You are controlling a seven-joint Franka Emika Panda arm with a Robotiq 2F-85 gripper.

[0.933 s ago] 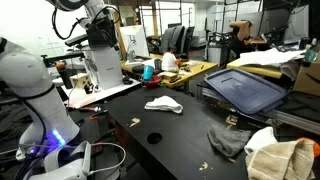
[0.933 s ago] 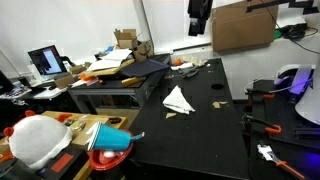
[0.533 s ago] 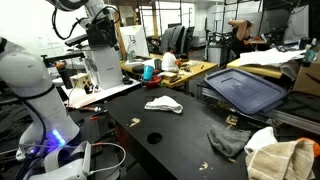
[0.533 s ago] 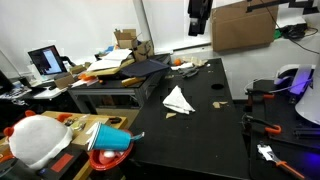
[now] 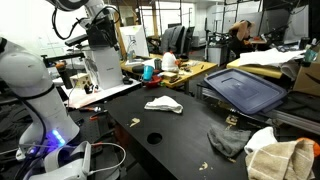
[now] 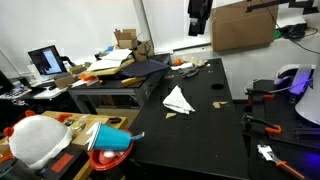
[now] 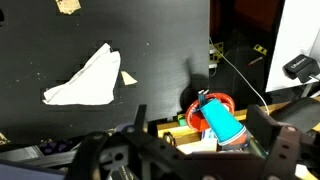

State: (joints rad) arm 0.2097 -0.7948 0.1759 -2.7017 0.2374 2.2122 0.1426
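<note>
My gripper (image 7: 199,110) hangs high above the black table (image 7: 160,50), open and empty; it also shows in both exterior views (image 5: 99,32) (image 6: 199,18). A crumpled white cloth (image 7: 90,78) lies on the table below it, to the left in the wrist view, and shows in both exterior views (image 5: 163,104) (image 6: 178,99). A blue cup (image 7: 222,122) with a red ring lies tipped beyond the table's edge, seen between my fingers in the wrist view and also in both exterior views (image 6: 110,139) (image 5: 148,72). The gripper touches nothing.
A grey rag (image 5: 228,140) lies at the table's far part, and a dark blue bin lid (image 5: 245,88) lies on a bench beside the table. Small scraps (image 6: 218,105) dot the table. A monitor (image 6: 45,62), a cardboard box (image 6: 240,25) and a white rounded object (image 6: 38,140) stand around.
</note>
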